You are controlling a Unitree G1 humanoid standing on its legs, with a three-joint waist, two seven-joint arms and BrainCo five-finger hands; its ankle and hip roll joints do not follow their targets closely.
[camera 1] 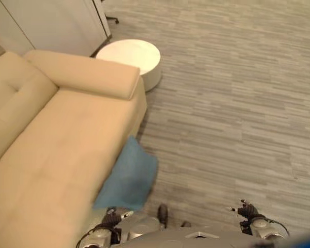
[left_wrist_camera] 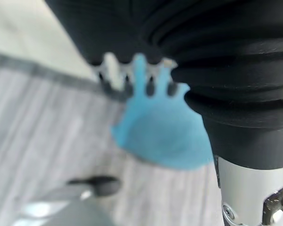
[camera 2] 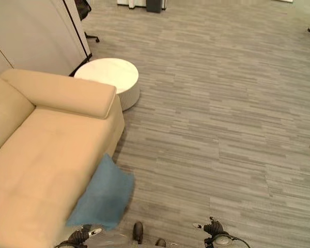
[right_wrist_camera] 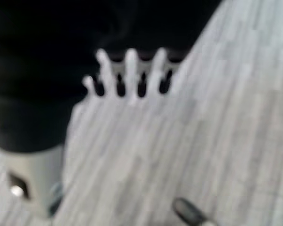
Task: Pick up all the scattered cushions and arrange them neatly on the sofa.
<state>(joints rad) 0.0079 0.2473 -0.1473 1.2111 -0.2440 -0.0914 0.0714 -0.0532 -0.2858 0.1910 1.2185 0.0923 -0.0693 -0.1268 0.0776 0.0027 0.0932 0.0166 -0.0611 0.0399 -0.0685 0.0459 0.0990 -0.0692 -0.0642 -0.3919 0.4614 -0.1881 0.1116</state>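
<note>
The soft blue square cushion (camera 1: 128, 176) leaned on the floor against the front of the long tan sofa (camera 1: 51, 150), at about 7 o'clock. The left hand (left_wrist_camera: 132, 80) and right hand (right_wrist_camera: 127, 75) hung low with straight fingers, holding nothing, ready to reach.

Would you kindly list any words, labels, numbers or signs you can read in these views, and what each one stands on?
None: no readable text shows on the blue cushion, the beige sofa, the round white table or the grey floor.
</note>
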